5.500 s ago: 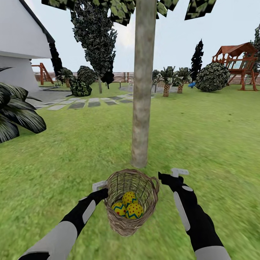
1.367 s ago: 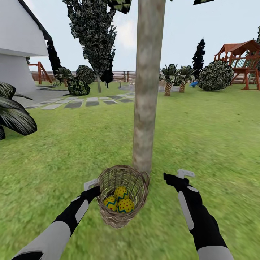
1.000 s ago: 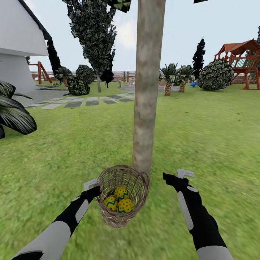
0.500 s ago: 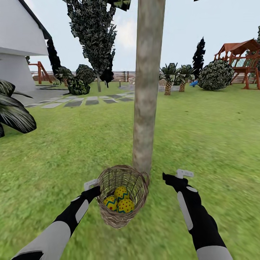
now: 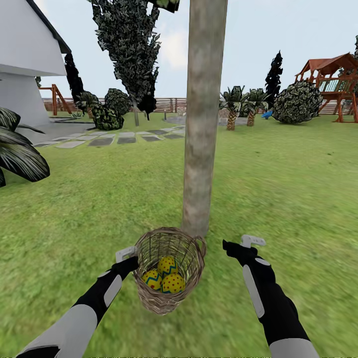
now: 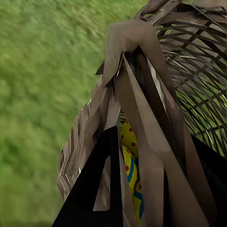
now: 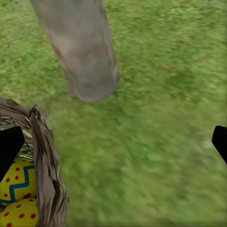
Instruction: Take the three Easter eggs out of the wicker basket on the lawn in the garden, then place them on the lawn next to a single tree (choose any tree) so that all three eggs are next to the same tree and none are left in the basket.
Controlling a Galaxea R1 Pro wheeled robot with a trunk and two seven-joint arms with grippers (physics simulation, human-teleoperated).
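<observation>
Three small yellow Easter eggs with red dots and blue zigzag bands lay clustered at the bottom of the round brown wicker basket, low centre of the head frame. Only parts of each egg showed; the woven wall hid the rest. In the left wrist frame, slivers of yellow egg appeared through the weave. The basket's far rim, with its small loop handle, overlapped the foot of the thick grey-beige bare trunk; whether they touched could not be told. The trunk's crown was cut off at the top edge. The left gripper was clamped on the basket's left rim, its fingers dark against the wicker. The right gripper hung empty over the green lawn, fingers spread wide at the right wrist frame's edges, near the basket's right side.
</observation>
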